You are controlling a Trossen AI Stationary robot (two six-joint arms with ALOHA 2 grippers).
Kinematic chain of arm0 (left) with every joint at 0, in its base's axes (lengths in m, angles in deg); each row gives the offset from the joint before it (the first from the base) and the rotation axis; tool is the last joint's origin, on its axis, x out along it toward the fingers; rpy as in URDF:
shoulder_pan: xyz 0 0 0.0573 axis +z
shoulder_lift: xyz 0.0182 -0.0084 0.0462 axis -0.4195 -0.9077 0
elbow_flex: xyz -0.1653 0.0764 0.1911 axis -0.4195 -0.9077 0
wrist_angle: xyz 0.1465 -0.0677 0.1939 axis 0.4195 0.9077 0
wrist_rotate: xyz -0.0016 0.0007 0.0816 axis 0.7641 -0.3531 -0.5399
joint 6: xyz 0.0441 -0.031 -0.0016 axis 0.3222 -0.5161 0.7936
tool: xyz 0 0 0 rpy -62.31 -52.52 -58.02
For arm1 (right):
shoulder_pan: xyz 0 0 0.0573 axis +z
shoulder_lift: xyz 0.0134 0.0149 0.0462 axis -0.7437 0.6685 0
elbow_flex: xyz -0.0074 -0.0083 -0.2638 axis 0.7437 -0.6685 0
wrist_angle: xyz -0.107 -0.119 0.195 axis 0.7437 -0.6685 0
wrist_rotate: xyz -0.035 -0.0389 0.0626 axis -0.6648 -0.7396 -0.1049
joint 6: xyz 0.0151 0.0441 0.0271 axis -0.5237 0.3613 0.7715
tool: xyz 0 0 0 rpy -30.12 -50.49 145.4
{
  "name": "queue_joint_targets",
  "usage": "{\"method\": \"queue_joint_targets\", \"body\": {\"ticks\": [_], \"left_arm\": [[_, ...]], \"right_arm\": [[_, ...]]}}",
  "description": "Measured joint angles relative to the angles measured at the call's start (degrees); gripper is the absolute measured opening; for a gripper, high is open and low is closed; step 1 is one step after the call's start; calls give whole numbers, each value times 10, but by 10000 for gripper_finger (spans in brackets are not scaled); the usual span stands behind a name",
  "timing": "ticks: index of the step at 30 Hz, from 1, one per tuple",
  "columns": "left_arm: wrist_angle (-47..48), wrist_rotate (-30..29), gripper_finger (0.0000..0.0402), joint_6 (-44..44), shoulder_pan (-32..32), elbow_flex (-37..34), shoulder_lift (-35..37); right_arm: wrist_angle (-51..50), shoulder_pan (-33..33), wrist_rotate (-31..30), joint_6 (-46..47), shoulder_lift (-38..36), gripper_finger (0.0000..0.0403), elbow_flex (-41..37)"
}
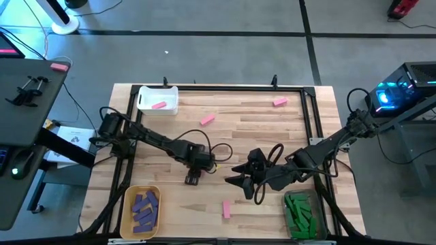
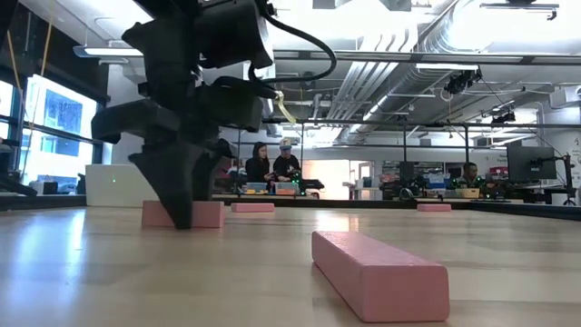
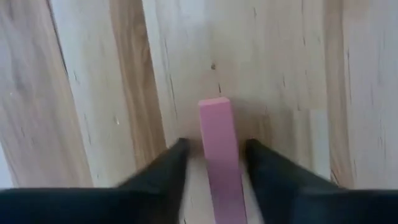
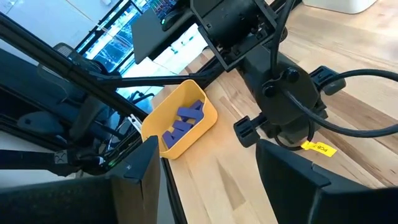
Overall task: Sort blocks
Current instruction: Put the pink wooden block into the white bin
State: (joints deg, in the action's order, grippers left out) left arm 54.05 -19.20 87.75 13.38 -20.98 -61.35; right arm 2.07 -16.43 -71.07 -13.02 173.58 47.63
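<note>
Lying flat between left gripper (image 3: 214,163) fingers, pink block (image 3: 219,149) lengthwise.

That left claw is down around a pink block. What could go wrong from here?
The left gripper straddles the pink block lengthwise, with gaps still showing on both sides. If the fingers close unevenly, the block might twist or squirt out. The right gripper waits open close by, so lifting toward it could brush that arm or its cables.
</note>
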Motion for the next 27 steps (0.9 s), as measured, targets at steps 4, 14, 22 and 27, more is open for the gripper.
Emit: {"method": "queue_joint_targets", "body": {"ticks": [4,14,22,27], "left_arm": [[29,6,26,-15,9,8,3],[116,-186,26,-105,148,-29,201],[107,-249,26,-203,376,-128,402],[107,-253,26,-204,474,-179,458]], "right_arm": [[-1,0,0,0,0,201,0],[-2,0,6,-8,0,201,0],[-2,7,5,6,0,201,0],[2,16,-17,6,0,201,0]]}}
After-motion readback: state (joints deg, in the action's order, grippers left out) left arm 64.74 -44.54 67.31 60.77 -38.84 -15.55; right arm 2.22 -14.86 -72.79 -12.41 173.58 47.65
